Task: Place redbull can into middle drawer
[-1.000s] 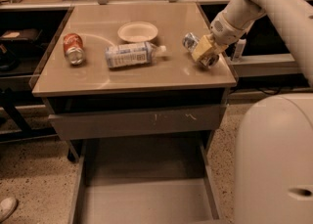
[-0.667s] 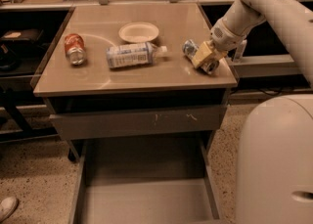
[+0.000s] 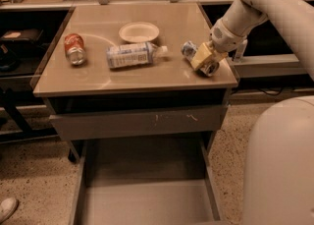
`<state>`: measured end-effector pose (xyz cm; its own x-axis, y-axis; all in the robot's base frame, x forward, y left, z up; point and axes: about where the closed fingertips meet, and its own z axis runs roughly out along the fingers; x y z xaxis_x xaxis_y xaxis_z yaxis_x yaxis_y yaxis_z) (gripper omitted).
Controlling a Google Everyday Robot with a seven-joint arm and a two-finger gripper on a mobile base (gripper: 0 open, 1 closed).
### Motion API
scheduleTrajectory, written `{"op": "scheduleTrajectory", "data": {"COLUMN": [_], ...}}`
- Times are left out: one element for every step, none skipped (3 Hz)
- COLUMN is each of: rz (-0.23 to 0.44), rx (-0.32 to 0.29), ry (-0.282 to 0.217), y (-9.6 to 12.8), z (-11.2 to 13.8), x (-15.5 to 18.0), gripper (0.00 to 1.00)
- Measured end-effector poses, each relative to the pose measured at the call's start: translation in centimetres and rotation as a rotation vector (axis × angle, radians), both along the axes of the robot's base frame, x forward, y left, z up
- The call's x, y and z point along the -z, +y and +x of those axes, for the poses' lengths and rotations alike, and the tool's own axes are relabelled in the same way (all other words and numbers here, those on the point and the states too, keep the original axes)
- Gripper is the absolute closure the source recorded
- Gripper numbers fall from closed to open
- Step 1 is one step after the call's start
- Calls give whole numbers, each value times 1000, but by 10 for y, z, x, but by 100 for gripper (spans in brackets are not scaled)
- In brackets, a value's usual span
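Far left on the tabletop (image 3: 98,79), the soda can (image 3: 74,48) lay on its side. Bottle (image 3: 132,55) & plate (image 3: 139,32) sat mid-table, same spots as 1 s earlier. Below, the scratched drawer front (image 3: 137,122) was shut, and under it the middle drawer (image 3: 147,202) stood pulled out. At right, the redbull can (image 3: 188,49) lay tilted near the table's front-right corner, not in the drawer. Gripper (image 3: 204,58) had its fingers (image 3: 200,55) clamped across the can's middle. Vs 1 s ago, gripper & can had slid slightly toward the front edge.
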<state>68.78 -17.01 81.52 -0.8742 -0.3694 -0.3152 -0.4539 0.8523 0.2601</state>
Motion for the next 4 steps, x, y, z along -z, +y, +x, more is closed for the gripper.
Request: {"op": "scheduleTrajectory", "data": {"rz": [13, 16, -2, -1], "rx": [38, 66, 54, 56], "ry": [0, 36, 88, 96], "y": [2, 7, 9, 15], "z": [-36, -87, -104, -116], "x": [-14, -14, 7, 6], "gripper": [100, 100, 100, 100]}}
